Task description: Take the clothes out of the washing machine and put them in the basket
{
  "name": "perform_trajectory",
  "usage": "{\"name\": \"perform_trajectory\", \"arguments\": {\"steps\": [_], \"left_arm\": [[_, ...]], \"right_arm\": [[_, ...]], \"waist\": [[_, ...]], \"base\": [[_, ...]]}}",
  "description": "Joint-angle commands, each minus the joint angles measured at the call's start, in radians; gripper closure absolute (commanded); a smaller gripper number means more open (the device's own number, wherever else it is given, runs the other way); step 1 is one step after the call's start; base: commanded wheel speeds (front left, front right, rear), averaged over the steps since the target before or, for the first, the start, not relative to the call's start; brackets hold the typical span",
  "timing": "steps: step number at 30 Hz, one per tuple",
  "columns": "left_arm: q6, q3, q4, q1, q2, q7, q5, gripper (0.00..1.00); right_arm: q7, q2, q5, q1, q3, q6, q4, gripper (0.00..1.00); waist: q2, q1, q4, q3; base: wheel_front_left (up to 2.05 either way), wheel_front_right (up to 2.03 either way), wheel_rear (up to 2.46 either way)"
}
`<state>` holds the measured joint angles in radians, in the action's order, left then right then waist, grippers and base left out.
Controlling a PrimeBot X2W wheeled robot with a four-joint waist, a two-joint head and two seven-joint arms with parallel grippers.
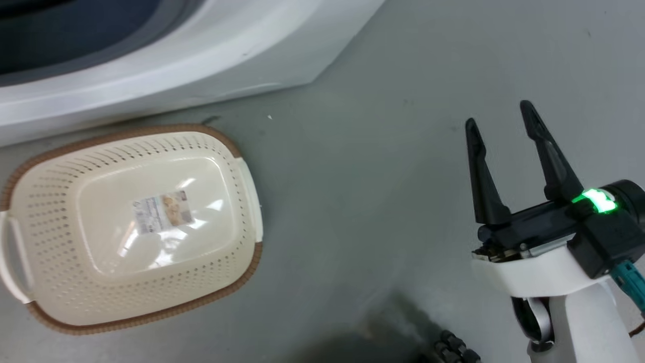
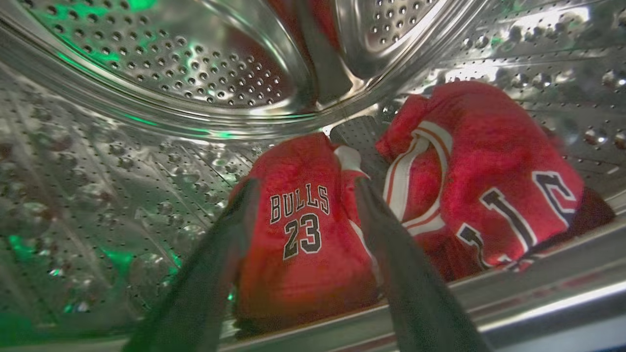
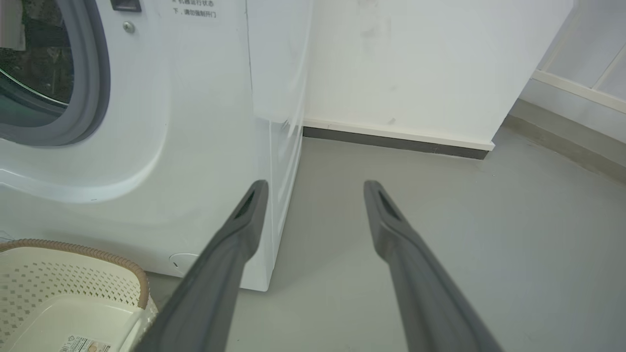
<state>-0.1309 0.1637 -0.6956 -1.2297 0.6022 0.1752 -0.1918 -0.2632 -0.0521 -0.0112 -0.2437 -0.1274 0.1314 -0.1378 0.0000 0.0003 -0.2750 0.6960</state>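
Observation:
Two red jerseys lie on the steel drum floor inside the washing machine point(image 2: 161, 68). One jersey point(image 2: 303, 230) reads BULLS 23 and sits between the fingers of my left gripper point(image 2: 305, 183), which is open around it. The other jersey point(image 2: 494, 176) is bunched to the right. The cream basket point(image 1: 133, 224) with a brown rim stands empty on the floor before the washing machine point(image 1: 166, 55); its corner also shows as basket point(image 3: 63, 288). My right gripper point(image 1: 499, 118) hovers open over bare floor, right of the basket, gripper point(image 3: 315, 188) holding nothing.
The washing machine's white front point(image 3: 195, 122) and grey door ring point(image 3: 93, 83) stand on the left of the right wrist view. A white wall with a dark skirting point(image 3: 396, 142) runs behind. Grey floor point(image 1: 363, 166) spreads right of the basket.

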Motion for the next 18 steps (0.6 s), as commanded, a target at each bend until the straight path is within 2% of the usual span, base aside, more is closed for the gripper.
{"name": "perform_trajectory", "arguments": {"steps": [1, 12, 18], "left_arm": [[0.002, 0.025, -0.017, -0.057, 0.024, 0.039, -0.013, 0.00], [0.002, 0.220, -0.129, -0.330, 0.192, 0.332, -0.090, 0.00], [0.002, 0.278, -0.183, -0.390, 0.225, 0.399, -0.130, 0.00]], "right_arm": [[-0.002, 0.003, -0.012, -0.015, -0.012, -0.001, -0.016, 0.00], [-0.002, 0.003, -0.073, 0.003, -0.097, -0.001, -0.107, 0.00], [-0.002, 0.003, -0.078, 0.040, -0.082, -0.001, -0.155, 0.00]], "waist": [[0.0000, -0.0003, -0.046, 0.060], [0.0000, -0.0003, -0.167, 0.154], [0.0000, -0.0003, -0.182, 0.160]], "base": [[0.00, 0.00, 0.00], [0.00, 0.00, 0.00], [0.00, 0.00, 0.00]]}}
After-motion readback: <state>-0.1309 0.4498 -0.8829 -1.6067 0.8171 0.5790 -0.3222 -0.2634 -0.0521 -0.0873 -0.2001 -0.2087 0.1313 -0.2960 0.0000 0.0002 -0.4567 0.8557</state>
